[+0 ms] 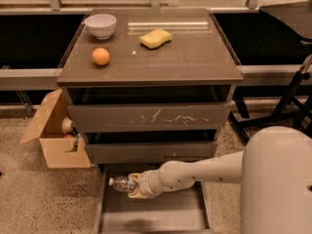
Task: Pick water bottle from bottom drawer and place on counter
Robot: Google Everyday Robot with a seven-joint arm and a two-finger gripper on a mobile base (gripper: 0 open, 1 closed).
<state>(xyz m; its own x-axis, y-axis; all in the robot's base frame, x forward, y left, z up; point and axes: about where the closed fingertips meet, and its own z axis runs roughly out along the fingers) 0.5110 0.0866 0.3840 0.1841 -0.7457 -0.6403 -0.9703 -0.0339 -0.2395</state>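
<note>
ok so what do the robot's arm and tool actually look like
The arm is smooth, rounded and off-white, a thick tube with no visible cables but a few small dark dots, widening into a big pale domed shell at the lower right. The tool, low over the bottom drawer at the water bottle, is a stubby tan-beige end piece.

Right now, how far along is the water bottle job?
Done: the bottom drawer is open. In hand: the gripper appears to grasp the water bottle low over the drawer. Left: lift it and set it on the counter, which holds a bowl, orange and sponge.
</note>
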